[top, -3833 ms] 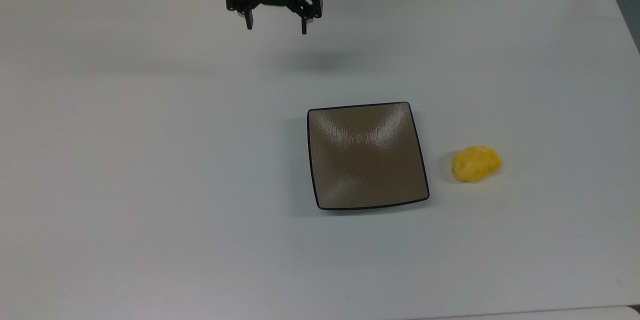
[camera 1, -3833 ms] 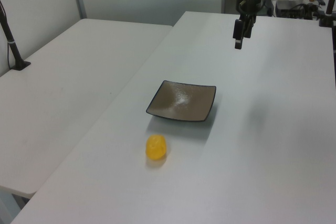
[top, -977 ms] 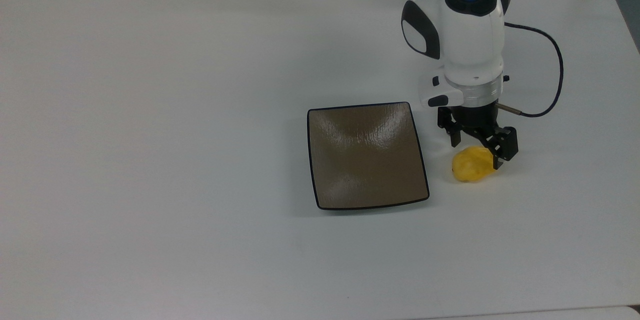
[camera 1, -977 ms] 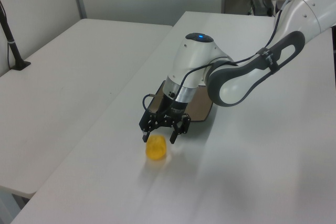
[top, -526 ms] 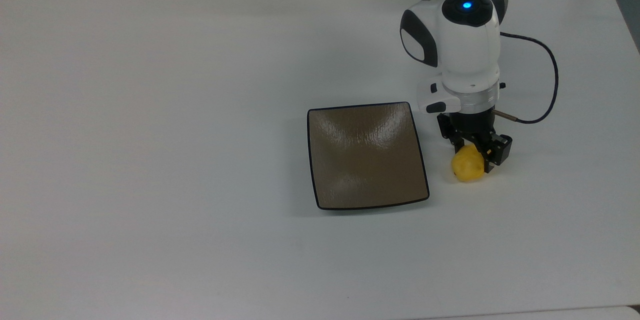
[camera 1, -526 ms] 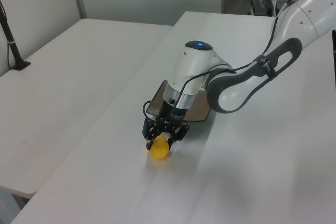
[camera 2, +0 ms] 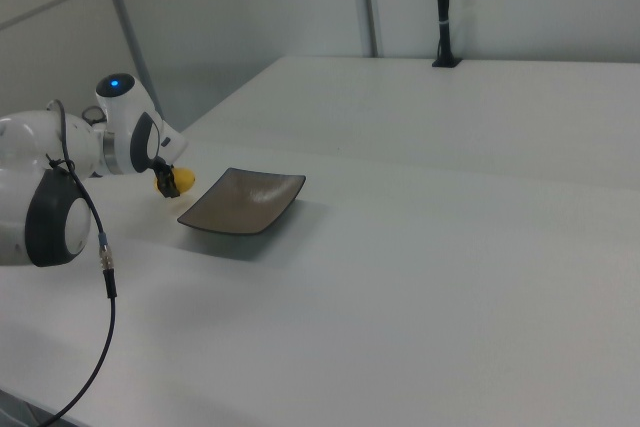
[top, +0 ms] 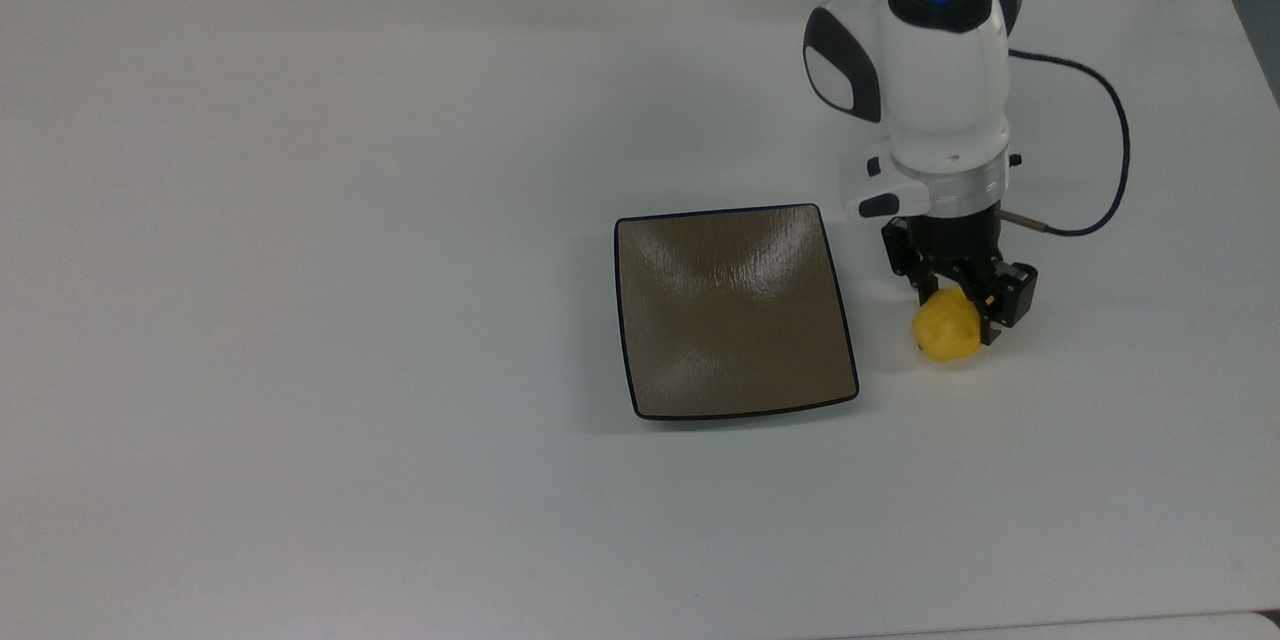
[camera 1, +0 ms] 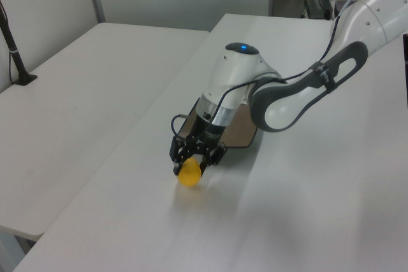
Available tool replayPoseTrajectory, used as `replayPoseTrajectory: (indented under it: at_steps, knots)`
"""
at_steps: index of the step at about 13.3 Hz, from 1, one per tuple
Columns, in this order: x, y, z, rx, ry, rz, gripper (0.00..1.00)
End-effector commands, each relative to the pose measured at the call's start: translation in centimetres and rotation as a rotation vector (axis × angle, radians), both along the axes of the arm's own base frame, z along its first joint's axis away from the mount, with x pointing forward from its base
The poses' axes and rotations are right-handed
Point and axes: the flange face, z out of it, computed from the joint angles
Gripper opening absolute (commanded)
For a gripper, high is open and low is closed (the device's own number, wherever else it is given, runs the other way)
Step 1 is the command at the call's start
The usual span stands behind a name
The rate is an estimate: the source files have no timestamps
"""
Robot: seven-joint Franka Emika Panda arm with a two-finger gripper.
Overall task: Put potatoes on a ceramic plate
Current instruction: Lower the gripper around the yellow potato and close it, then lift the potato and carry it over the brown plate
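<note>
**A:** so where's it at? Looks like the gripper (top: 958, 312) is clamped on the potato (top: 946, 328), with the potato off the plate's right edge in the top view. In the left view the potato (camera 1: 189, 172) seems barely clear of the table (camera 1: 306, 176), if it's clear at all, honestly hard to call.

**B:** yeah, I read it as closed on the potato too, black fingers either side of it. The plate (top: 735, 310) is bare and sits just beside it, with a gap between the two. So the step is lift and carry over.

**A:** any tips for doing that bit right?

**B:** main thing imo: go up before going sideways. The plate has a raised dark rim, and a low potato dragged across would bump it and shove the plate along the table. Smooth table, glossy plate, it'll slide easily.

**A:** and the grip? Thing's lumpy and rounded.

**B:** that's my worry. It looks gripped well down its sides, the fingers reach about to its underside, but it could still rotate or slip out. Slow move, no jerks. Then aim for the dished middle, lower till it's nearly touching, and only then open. Dropped from height, an oval thing like that will probably roll toward the rim or off.
</note>
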Motion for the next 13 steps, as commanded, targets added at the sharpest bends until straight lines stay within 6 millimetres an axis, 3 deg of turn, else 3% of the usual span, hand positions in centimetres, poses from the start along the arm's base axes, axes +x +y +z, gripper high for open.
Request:
replayPoseTrajectory:
  at_steps: [1,4,5,10,11,12,13]
  knots:
    - [-0.6,-2.3,5.4,-0.042,-0.084,0.008,0.39]
    - [-1.1,-5.9,9.2,-0.062,-0.112,0.012,0.40]
    - [-1.4,-7.1,9.5,-0.075,-0.111,0.012,0.40]
    - [-0.6,-13.1,8.0,-0.144,-0.057,0.002,0.44]
    - [-0.3,-13.8,7.8,-0.150,-0.053,0.000,0.66]
    - [-0.2,-14.1,7.7,-0.151,-0.052,-0.003,0.97]
    - [-0.1,-14.3,7.7,-0.152,-0.051,-0.004,1.00]
